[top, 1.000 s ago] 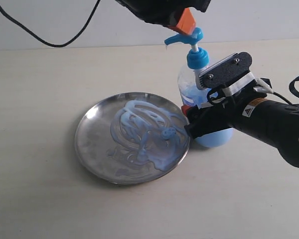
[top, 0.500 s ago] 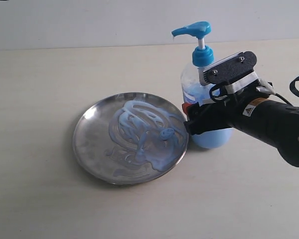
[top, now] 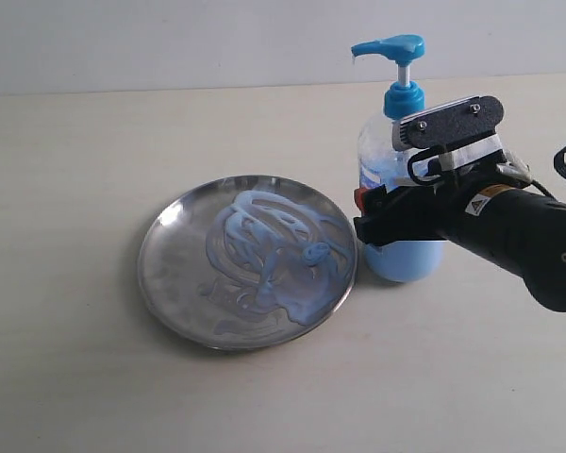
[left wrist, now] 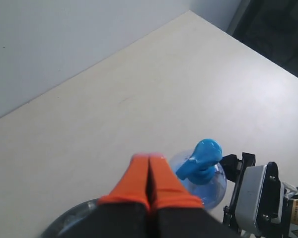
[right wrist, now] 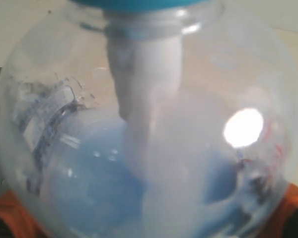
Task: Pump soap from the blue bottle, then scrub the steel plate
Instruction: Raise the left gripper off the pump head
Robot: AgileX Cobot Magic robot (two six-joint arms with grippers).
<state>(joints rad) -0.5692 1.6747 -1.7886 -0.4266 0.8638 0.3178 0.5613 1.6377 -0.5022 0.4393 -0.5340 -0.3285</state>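
ok so the whole thing is hinging on the blue bottle [top: 404,257] right now. It's standing upright on the surface [top: 94,132], long axis straight up, and the right arm's jaws [top: 373,219] are coming at it sideways and clamping across its round body, spread wide with the bottle pinched between them. In the right wrist view the bottle is filling nearly the whole picture, with the orange pads [right wrist: 7,210] peeking out at either side of it.

The steel plate [top: 160,236] is sitting just beside the bottle, on the side the spout is pointing, rim almost touching the bottle's base. The soap [top: 264,250] is already lying across it in pale blue swirls, so the pumping part is looking done to me.

The left arm's jaws [left wrist: 150,191] are pressed together, holding nothing, and hanging above the bottle with the pump head [left wrist: 201,158] just below and off to one side of the tips. They aren't showing up in the exterior view at all.

My guess is that the right arm is tied up with the bottle, so the left one is freer for scrubbing. Not seeing any sponge or brush anywhere though
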